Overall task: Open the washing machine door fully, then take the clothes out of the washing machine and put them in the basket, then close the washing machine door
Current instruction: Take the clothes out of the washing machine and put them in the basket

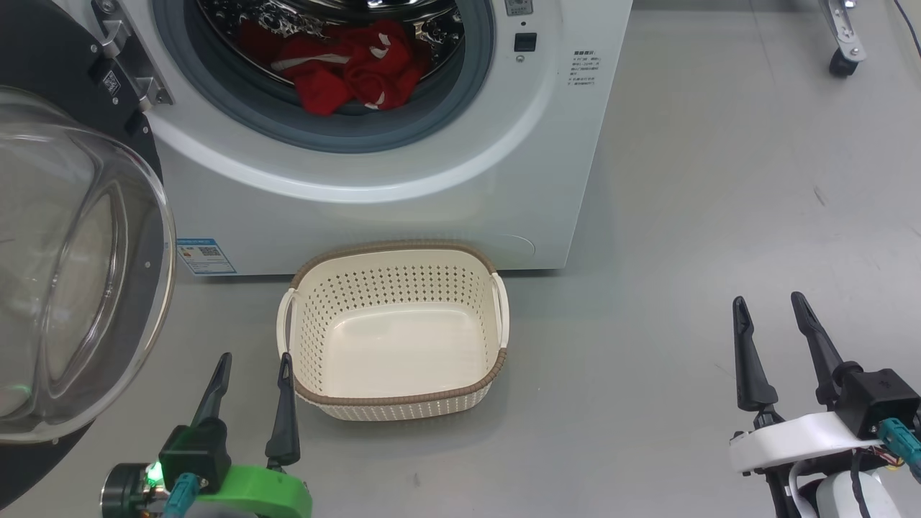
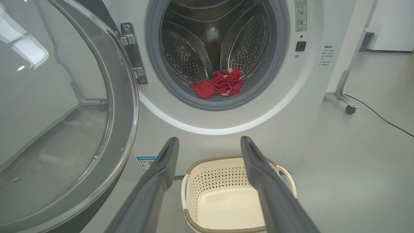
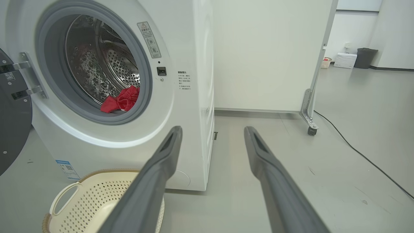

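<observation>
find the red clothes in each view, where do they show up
Head view: the clothes at top centre, at the front of the drum.
Left wrist view: the clothes just above centre, low in the drum.
Right wrist view: the clothes left of centre, at the drum's lower right.
Shared landmark: the small black square on the washing machine, right of the opening.

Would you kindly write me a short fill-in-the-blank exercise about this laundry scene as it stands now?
1. The clothes in the drum of the washing machine are ____ in colour.
2. The basket on the floor has nothing in it: it is ____.
3. The washing machine door stands ____.
4. The left end effector and the right end effector hold nothing, and both are ____.

Missing words: red; empty; open; open.
</observation>
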`<state>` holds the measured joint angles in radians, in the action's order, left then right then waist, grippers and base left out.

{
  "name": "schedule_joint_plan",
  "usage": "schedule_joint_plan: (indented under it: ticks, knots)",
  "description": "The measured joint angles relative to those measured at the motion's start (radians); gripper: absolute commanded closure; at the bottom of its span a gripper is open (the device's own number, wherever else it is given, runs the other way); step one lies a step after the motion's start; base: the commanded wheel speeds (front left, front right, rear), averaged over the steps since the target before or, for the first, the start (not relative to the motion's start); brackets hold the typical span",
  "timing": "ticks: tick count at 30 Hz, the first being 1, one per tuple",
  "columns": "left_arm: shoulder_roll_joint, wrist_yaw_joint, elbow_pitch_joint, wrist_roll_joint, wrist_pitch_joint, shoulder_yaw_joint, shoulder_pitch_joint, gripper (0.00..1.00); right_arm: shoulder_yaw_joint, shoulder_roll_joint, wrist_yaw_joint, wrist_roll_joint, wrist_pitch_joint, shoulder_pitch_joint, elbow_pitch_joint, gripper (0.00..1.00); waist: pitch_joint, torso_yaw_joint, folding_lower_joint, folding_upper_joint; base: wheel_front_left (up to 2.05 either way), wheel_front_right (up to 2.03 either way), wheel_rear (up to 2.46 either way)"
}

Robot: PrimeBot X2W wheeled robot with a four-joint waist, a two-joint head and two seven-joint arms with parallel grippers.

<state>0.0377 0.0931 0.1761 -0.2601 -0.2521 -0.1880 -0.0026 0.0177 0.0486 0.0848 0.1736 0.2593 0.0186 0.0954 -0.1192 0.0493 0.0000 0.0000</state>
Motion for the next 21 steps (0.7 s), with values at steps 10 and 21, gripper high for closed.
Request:
schedule_joint_plan:
  ticks: [10,21]
  knots:
    - [0.000,0.003,0.004,0.000,0.000,-0.008,-0.002,0.00,0.000,-0.003,-0.001,0.001,0.000,0.010,-0.004,0.00,0.002,-0.004,0.0000,0.0000,0.00,0.00,0.00]
    - [0.000,0.003,-0.013,-0.010,0.000,-0.023,-0.003,0.00,0.000,-0.004,-0.001,0.001,0.000,0.010,-0.010,0.00,0.001,-0.005,0.0000,0.0000,0.10,-0.10,0.00]
